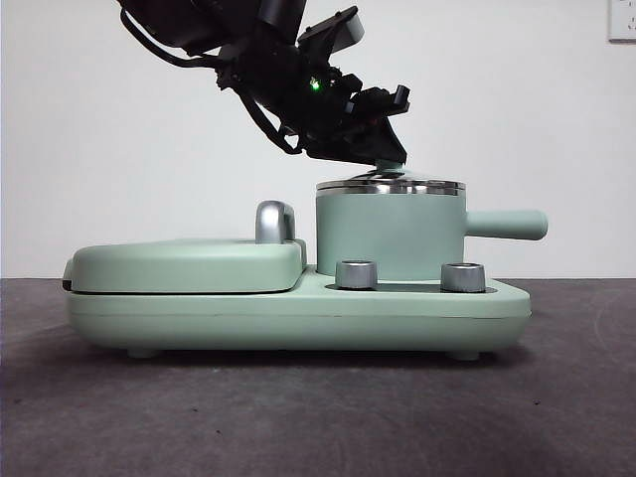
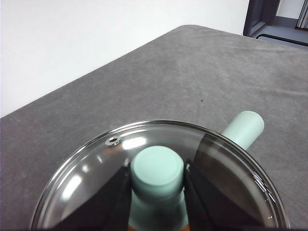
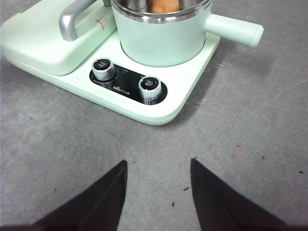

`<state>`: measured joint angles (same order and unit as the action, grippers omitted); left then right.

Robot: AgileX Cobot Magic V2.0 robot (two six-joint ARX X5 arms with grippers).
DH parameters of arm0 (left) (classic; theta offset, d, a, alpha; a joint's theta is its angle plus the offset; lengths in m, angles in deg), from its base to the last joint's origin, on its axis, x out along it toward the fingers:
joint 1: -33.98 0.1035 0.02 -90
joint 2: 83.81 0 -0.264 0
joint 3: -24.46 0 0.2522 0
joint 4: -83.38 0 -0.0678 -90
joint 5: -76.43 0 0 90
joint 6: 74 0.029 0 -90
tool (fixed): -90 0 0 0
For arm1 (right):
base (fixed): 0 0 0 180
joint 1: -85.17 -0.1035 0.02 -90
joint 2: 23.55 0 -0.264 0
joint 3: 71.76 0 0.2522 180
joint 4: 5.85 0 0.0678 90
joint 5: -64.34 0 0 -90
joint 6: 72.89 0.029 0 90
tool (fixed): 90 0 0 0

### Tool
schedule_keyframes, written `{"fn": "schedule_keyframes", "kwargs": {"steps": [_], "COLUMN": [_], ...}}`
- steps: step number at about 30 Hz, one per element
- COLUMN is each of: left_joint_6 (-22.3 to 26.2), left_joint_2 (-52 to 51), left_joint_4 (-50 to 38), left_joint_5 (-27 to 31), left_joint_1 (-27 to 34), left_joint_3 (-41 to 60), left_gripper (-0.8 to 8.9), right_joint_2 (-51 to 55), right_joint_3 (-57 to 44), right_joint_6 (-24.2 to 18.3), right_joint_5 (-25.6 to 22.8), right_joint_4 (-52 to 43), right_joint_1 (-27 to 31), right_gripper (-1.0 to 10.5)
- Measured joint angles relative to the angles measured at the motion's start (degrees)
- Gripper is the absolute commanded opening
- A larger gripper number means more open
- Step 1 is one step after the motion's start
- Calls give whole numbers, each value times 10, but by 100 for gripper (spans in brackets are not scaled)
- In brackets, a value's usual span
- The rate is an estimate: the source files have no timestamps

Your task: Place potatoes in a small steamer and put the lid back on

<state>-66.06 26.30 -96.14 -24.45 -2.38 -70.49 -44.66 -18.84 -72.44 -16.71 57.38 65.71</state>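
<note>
Grey table, white wall. Left gripper (image 2: 158,192) clamps the lid (image 2: 96,168) by its knob (image 2: 157,169), seated squarely on the steamer (image 1: 390,238) centre frame; potato (image 3: 162,5) inside. Right gripper (image 3: 158,192) partly open.

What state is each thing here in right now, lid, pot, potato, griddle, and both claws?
Lid: on the pot, knob gripped.
Pot: upright on its base, covered.
Potato: inside the pot.
Griddle: closed.
Left gripper: shut on the lid's knob.
Right gripper: open, holding nothing, above the table.
</note>
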Motion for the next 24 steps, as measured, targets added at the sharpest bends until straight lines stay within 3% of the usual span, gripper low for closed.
{"fn": "schedule_keyframes", "kwargs": {"steps": [7,11,15,24], "left_joint_6": [2,2,4,-25], "left_joint_2": [0,0,0,-33], "left_joint_4": [0,0,-3,75], "left_joint_5": [0,0,0,-2], "left_joint_1": [0,0,0,-2], "left_joint_3": [0,0,-3,-4], "left_gripper": [55,232,321,312], "right_joint_2": [0,0,0,0], "right_joint_3": [0,0,0,0], "right_joint_6": [0,0,0,0], "right_joint_5": [0,0,0,0], "right_joint_4": [0,0,0,0], "right_joint_1": [0,0,0,0], "right_gripper": [200,200,200,200]}}
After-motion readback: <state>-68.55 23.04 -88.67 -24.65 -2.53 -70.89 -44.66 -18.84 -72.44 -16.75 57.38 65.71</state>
